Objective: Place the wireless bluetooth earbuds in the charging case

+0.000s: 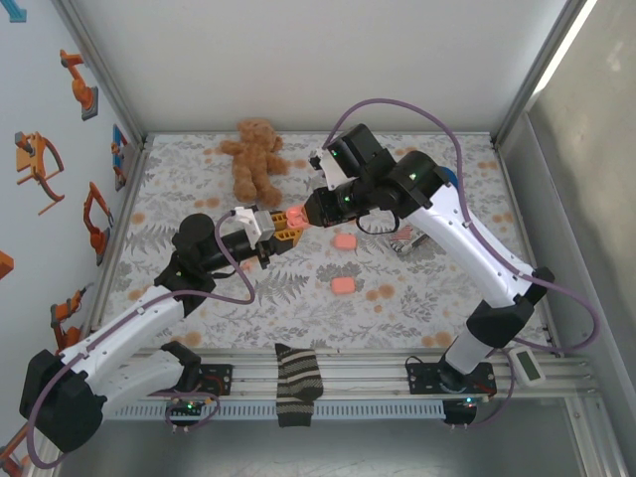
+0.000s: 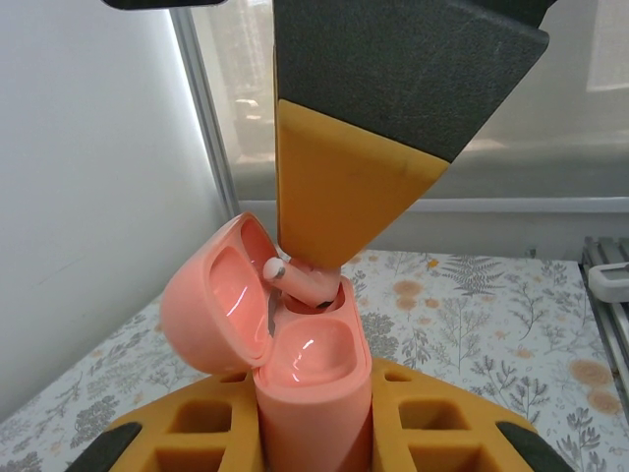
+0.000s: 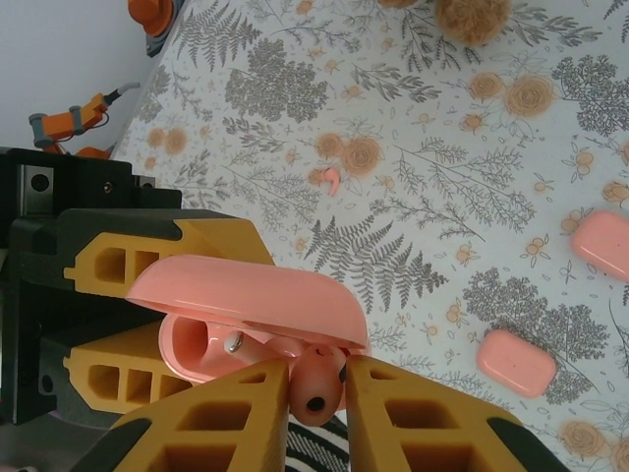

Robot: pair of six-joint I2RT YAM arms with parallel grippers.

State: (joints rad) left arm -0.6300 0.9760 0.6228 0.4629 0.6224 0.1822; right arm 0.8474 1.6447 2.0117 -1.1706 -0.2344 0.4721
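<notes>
While my left fingers (image 2: 197, 428) are clamped shut on the charging case (image 2: 314, 393) above the tabletop (image 1: 417, 298), lid (image 2: 211, 305) hinged open, its mouth faces my right fingers (image 3: 221, 413), which pinch one earbud (image 3: 314, 385) narrowly, right at the lid side. Its long axis runs across those fingers, slanted over the case's mouth, stem end not pointing in, I judge.

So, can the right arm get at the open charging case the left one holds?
Probably yes: the charging case has its lid swung back, and the right end effector, gripping an earbud, sits at its mouth, nothing between.
</notes>
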